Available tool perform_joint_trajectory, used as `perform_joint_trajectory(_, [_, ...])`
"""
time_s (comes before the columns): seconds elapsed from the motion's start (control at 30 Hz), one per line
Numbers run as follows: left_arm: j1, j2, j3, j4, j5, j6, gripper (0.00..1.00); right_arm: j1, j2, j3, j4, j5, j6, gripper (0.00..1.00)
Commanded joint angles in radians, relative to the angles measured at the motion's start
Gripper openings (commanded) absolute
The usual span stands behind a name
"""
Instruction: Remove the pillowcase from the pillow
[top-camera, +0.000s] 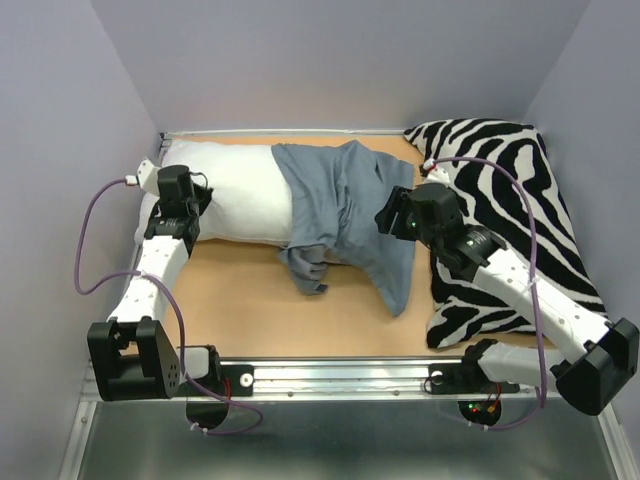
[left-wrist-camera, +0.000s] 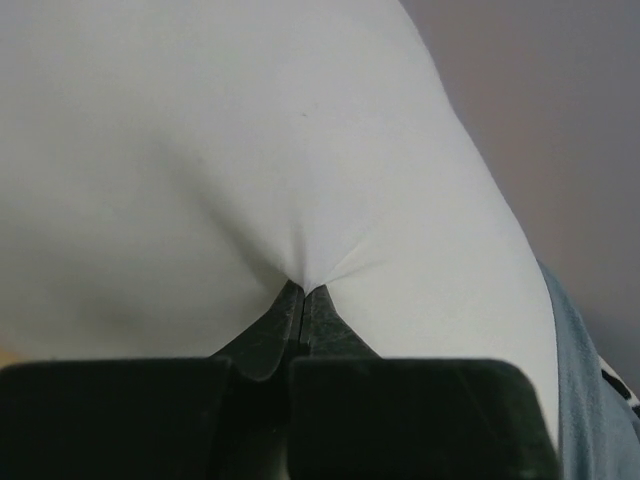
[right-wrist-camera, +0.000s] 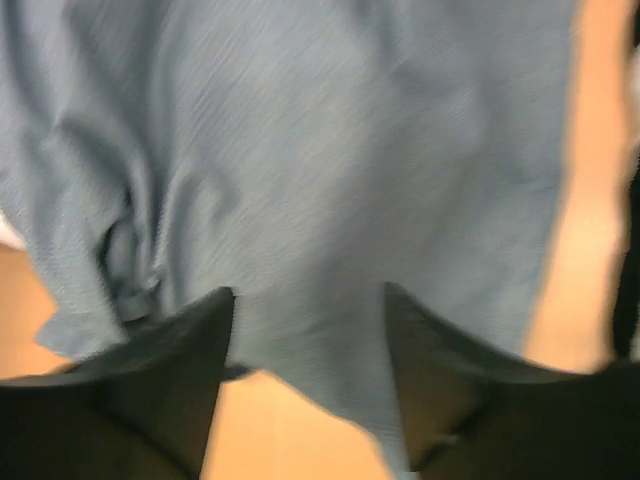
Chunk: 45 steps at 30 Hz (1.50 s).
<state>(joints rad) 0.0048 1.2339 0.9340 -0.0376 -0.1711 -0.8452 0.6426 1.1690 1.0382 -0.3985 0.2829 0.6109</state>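
- Two big soft things lie on the tan table (top-camera: 250, 310): a black-and-white zebra-print cushion (top-camera: 520, 190) along the right side, partly under the right arm, and the white pillow (top-camera: 235, 195) at the far left and middle.
- Pillow: the top view shows its left part bare. Only the left wrist view shows puckers running into a pinched fold of its white cover.
- Pillowcase (top-camera: 350, 200): dull blue-grey and crumpled over the pillow's right end, its loose folds spilling onto the table toward the near edge. As the one sack here, it hides how much of the pillow is inside.
- Left claw (left-wrist-camera: 303, 300): at the pillow's left end, its fingertips pressed together on that pinched fold.
- Right claw (right-wrist-camera: 305, 330): the top view places it over the pillowcase's right part and shows its fingers. The blurred right wrist view shows them spread apart with cloth filling the gap beyond; whether they touch it cannot be told.
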Motion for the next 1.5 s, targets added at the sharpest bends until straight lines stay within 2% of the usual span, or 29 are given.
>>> perform_joint_trajectory(0.0, [0.057, -0.001, 0.061, 0.042, -0.165, 0.047, 0.0, -0.024, -0.1, -0.018, -0.051, 0.074, -0.053, 0.78])
perform_joint_trajectory(0.07, [0.057, 0.003, 0.066, 0.042, -0.157, 0.049, 0.0, -0.031, -0.121, -0.026, -0.065, 0.075, -0.059, 0.88])
perform_joint_trajectory(0.13, [0.055, 0.007, 0.071, 0.042, -0.143, 0.051, 0.0, -0.034, -0.127, -0.044, -0.063, 0.009, -0.074, 0.94])
perform_joint_trajectory(0.2, [0.058, 0.012, 0.074, 0.045, -0.13, 0.052, 0.0, -0.032, -0.121, -0.081, -0.057, -0.103, -0.092, 0.95])
perform_joint_trajectory(0.3, [0.057, 0.007, 0.065, 0.054, -0.111, 0.054, 0.0, -0.034, -0.132, -0.194, 0.067, -0.232, -0.102, 0.97])
perform_joint_trajectory(0.37, [0.057, 0.003, 0.055, 0.071, -0.104, 0.051, 0.0, -0.034, -0.118, -0.253, 0.212, -0.322, -0.073, 0.98])
perform_joint_trajectory(0.43, [0.057, 0.004, 0.049, 0.076, -0.091, 0.051, 0.0, -0.034, -0.076, -0.285, 0.315, -0.352, -0.054, 0.98])
perform_joint_trajectory(0.5, [0.057, 0.004, 0.048, 0.076, -0.087, 0.051, 0.0, -0.034, -0.022, -0.308, 0.389, -0.34, -0.022, 0.99])
perform_joint_trajectory(0.53, [0.057, 0.001, 0.046, 0.077, -0.085, 0.051, 0.0, -0.034, -0.009, -0.334, 0.5, -0.34, -0.013, 0.99])
perform_joint_trajectory(0.67, [0.057, -0.004, 0.04, 0.085, -0.08, 0.057, 0.0, -0.034, 0.034, -0.366, 0.648, -0.298, 0.061, 0.99])
perform_joint_trajectory(0.87, [0.057, 0.001, 0.035, 0.094, -0.065, 0.06, 0.0, -0.058, 0.096, -0.3, 0.675, -0.206, 0.073, 1.0])
perform_joint_trajectory(1.03, [0.057, 0.004, 0.032, 0.099, -0.054, 0.063, 0.0, -0.139, 0.242, -0.225, 0.676, -0.275, 0.101, 1.0])
perform_joint_trajectory(1.13, [0.057, 0.006, 0.032, 0.104, -0.044, 0.063, 0.0, -0.173, 0.32, -0.225, 0.76, -0.329, 0.098, 1.0])
perform_joint_trajectory(1.27, [0.055, -0.002, 0.032, 0.104, -0.047, 0.07, 0.0, -0.187, 0.357, -0.222, 0.803, -0.358, 0.112, 0.89])
perform_joint_trajectory(1.33, [0.055, -0.004, 0.038, 0.104, -0.053, 0.074, 0.0, -0.195, 0.354, -0.221, 0.803, -0.36, 0.119, 0.68])
perform_joint_trajectory(1.37, [0.057, -0.005, 0.042, 0.104, -0.053, 0.075, 0.0, -0.207, 0.347, -0.224, 0.8, -0.361, 0.124, 0.47])
perform_joint_trajectory(1.43, [0.057, -0.004, 0.049, 0.102, -0.056, 0.074, 0.0, -0.224, 0.316, -0.228, 0.776, -0.367, 0.142, 0.3])
perform_joint_trajectory(1.47, [0.058, -0.004, 0.054, 0.1, -0.06, 0.075, 0.0, -0.248, 0.305, -0.225, 0.753, -0.363, 0.154, 0.16])
